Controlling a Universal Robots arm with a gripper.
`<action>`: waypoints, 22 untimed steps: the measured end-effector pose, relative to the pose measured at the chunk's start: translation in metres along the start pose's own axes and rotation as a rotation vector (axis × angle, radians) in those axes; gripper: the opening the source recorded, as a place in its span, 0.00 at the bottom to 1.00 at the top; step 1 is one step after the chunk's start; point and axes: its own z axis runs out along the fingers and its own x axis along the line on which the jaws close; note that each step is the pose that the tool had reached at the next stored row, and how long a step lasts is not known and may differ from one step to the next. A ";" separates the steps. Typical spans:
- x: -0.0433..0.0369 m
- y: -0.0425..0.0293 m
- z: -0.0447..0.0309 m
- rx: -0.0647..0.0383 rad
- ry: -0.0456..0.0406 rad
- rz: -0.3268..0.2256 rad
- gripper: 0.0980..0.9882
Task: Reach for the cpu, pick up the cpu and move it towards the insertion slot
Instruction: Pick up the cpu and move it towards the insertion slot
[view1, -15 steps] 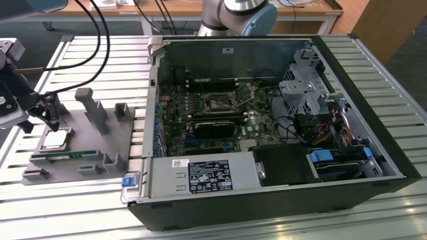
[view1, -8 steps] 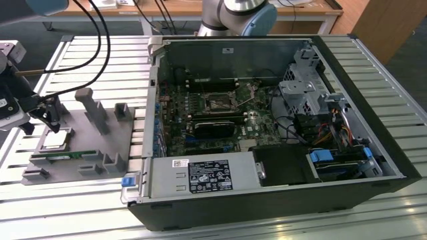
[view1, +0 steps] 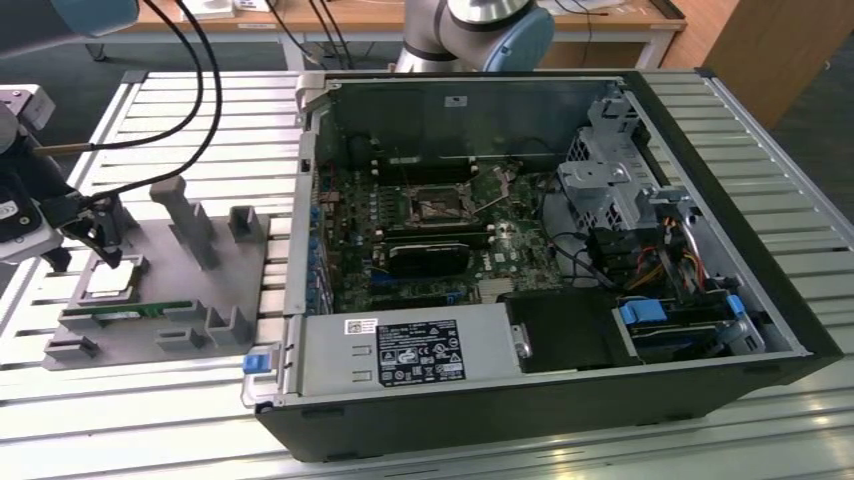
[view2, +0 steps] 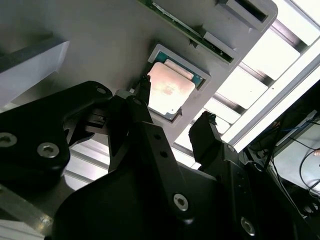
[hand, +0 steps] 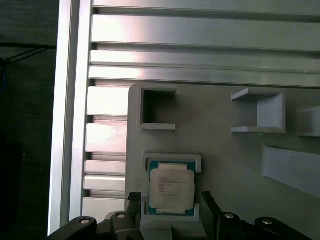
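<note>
At the exterior view's left, on the tabletop (view1: 174, 110), lies a grey holder (view1: 200, 285). The cpu (view1: 112, 282) sits flat in a square nest in that holder. The nest has low walls, so the cpu cannot slide off. It lies shiny side up, easy to reach from above. A thin green stick (view1: 127, 311) lies in its own groove just beside it.

The fingers (view1: 100, 228) hang right over the cpu. In both wrist views they are open, with one black finger (view2: 210, 135) on each side of the nest. They stand wide like this so the cpu fits between them. I think they are not pinching it, because the cpu lies flat in its nest and is not lifted yet. So the reach looks almost done, but the pick-up is not.

The slot (view1: 438, 208) is well apart from here. It is inside the open computer case (view1: 534, 410), on the board. It is a square with a shiny frame and a dark middle, and nothing seems to sit in it.
</note>
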 end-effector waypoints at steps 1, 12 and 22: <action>0.0000 0.0000 0.0006 0.000 -0.0001 0.000 0.55; 0.0000 -0.0003 0.0077 0.002 0.0000 0.000 0.55; -0.0009 -0.0009 0.0226 -0.002 -0.0002 0.000 0.55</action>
